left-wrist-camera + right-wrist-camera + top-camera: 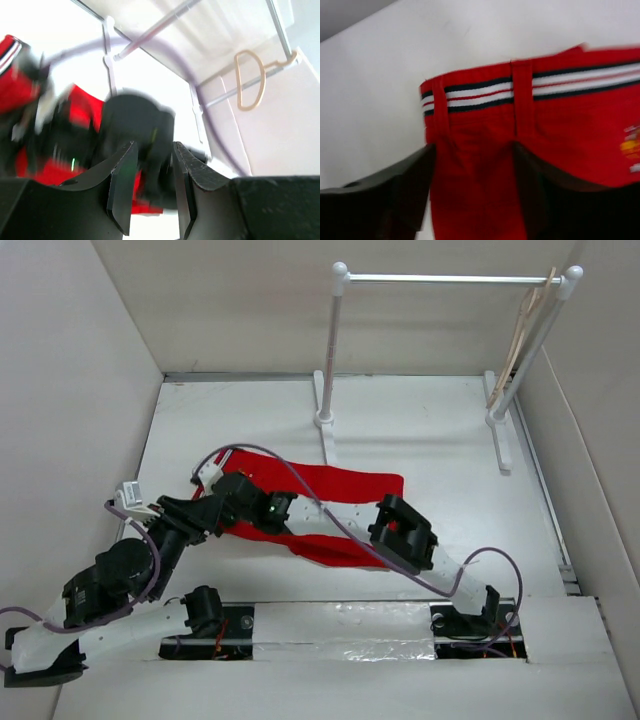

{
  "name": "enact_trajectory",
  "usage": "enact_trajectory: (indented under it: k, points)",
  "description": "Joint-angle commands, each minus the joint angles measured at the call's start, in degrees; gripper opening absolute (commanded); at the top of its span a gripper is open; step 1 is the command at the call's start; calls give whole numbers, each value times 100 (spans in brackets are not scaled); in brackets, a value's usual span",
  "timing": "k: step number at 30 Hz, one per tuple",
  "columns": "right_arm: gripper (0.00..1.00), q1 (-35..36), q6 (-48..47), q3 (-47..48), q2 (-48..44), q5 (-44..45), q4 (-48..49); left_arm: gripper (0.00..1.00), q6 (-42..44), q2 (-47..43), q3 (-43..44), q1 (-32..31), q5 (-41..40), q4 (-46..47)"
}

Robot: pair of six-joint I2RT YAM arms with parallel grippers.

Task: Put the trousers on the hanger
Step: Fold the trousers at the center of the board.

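The red trousers (345,488) lie flat on the white table, partly under both arms. In the right wrist view their striped waistband (520,92) lies just ahead of my fingers. My right gripper (215,483) is open at the waist's left end, with red cloth (475,170) filling the gap between its blurred fingers. My left gripper (212,514) is open and empty, close beside the right wrist. It points at the right arm's black wrist (140,125). The beige hanger (525,330) hangs at the right end of the rail and also shows in the left wrist view (249,82).
A white rail stand (450,278) with two posts stands at the back of the table. Pale walls close in the left, back and right sides. A purple cable (300,480) loops over the trousers.
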Motion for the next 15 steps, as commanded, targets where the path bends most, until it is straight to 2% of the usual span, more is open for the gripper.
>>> enact_trajectory:
  k: [1, 3, 4, 6, 8, 9, 11, 12, 13, 14, 15]
  points:
    - [75, -3, 82, -476, -959, 102, 818, 31, -223, -120, 273, 21, -474, -195]
    - [76, -134, 222, -953, -1329, -99, 1048, 32, -240, -102, 255, 21, -631, -81]
    - [82, -196, 258, -1199, -1531, -153, 1145, 32, -206, -76, 229, 21, -658, 24]
    - [83, -380, 398, -2094, -2208, -276, 1487, 32, -31, 64, 106, 21, -685, 374]
    - [80, -512, 495, -2858, -2717, -452, 1986, 33, 5, 475, -8, 21, -624, 560]
    - [77, -626, 565, -3628, -3233, -478, 2137, 33, 32, 652, -17, 21, -528, 709]
    - [68, -732, 636, -4344, -3711, -496, 2427, 33, -64, 1308, -78, 21, -544, 798]
    - [53, -811, 654, -5000, -4131, -522, 2516, 34, -56, 1513, -149, 21, -544, 1094]
    - [19, -811, 671, -5303, -4326, -514, 2569, 34, 14, 1741, -254, 21, -536, 1332]
    - [7, -811, 698, -5593, -4511, -444, 2561, 34, 67, 2178, -481, 21, -492, 1596]
    - [0, -811, 750, -5883, -4704, -304, 2526, 35, 85, 2400, -579, 21, -379, 2164]
